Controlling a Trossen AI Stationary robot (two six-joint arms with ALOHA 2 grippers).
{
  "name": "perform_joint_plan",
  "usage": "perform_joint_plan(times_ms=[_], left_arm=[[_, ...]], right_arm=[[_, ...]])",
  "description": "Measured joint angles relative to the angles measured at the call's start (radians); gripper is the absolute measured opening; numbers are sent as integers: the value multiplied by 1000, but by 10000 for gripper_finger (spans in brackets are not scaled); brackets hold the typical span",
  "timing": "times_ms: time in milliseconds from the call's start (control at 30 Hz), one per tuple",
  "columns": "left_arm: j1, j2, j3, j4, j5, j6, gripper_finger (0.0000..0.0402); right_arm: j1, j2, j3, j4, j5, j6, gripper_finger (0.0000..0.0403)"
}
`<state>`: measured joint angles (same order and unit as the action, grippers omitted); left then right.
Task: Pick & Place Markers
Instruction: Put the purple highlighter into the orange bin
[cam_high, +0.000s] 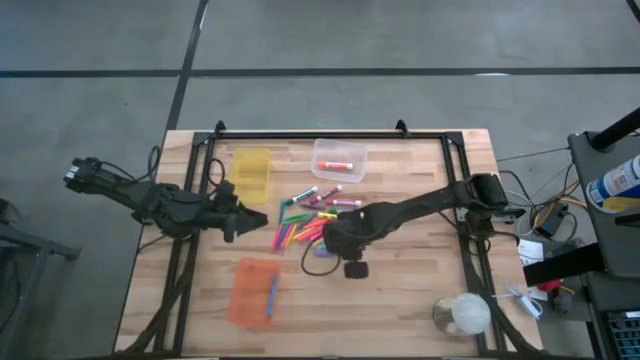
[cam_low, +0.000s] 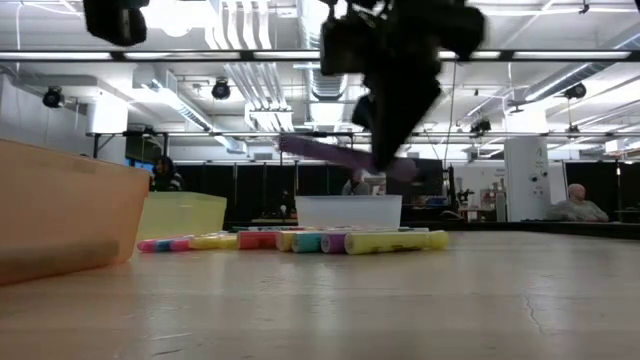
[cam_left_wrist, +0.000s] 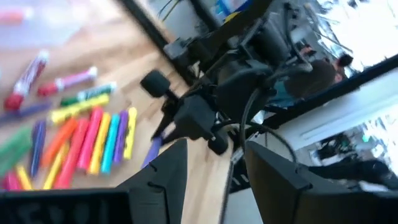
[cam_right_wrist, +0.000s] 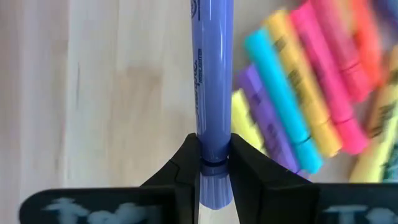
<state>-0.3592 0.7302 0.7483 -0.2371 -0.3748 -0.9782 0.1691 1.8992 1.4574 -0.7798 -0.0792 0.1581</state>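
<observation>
While its fingertips are staying hidden under the wrist in the overhead view, the right gripper (cam_right_wrist: 214, 171) is clamping a purple marker (cam_right_wrist: 211, 74) near one end, the barrel sticking out past the fingers and hanging clear of the table (cam_high: 420, 300), just near of the loose pile of markers (cam_high: 312, 222) at the table's middle. Seen level from the table top, that marker is hanging tilted above the row of coloured sticks, its gripper cut off by the upper edge. Over on the left side, the left gripper (cam_left_wrist: 217, 180) is waiting with its fingers standing apart and nothing between them, pointing toward the pile. A yellow bin (cam_high: 251, 172) is sitting at the far left of the pile and a clear bin (cam_high: 340, 160) at the far side, holding a red-and-white marker (cam_high: 338, 166). An orange bin (cam_high: 252, 292) is lying at the near left with a blue marker (cam_high: 271, 296) inside. How many markers are making up the pile is hard to tell, as several are overlapping. A whitish round object (cam_high: 463, 314) at the near right corner is too indistinct to identify.
</observation>
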Motion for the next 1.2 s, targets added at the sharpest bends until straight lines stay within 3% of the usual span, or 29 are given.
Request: perform_joint_plan(times_ms=[300, 500, 667, 1200], left_arm=[[0, -1, 0, 131, -73, 313, 155], [0, -1, 0, 287, -73, 415, 155], [0, -1, 0, 311, -73, 473, 155], [0, 31, 0, 388, -112, 481, 155]], right_arm=[[-11, -2, 285, 6, 29, 74, 50], [-40, -2, 430, 9, 59, 152, 50], [-46, -2, 523, 9, 80, 156, 50], [-66, 1, 567, 81, 75, 220, 50]])
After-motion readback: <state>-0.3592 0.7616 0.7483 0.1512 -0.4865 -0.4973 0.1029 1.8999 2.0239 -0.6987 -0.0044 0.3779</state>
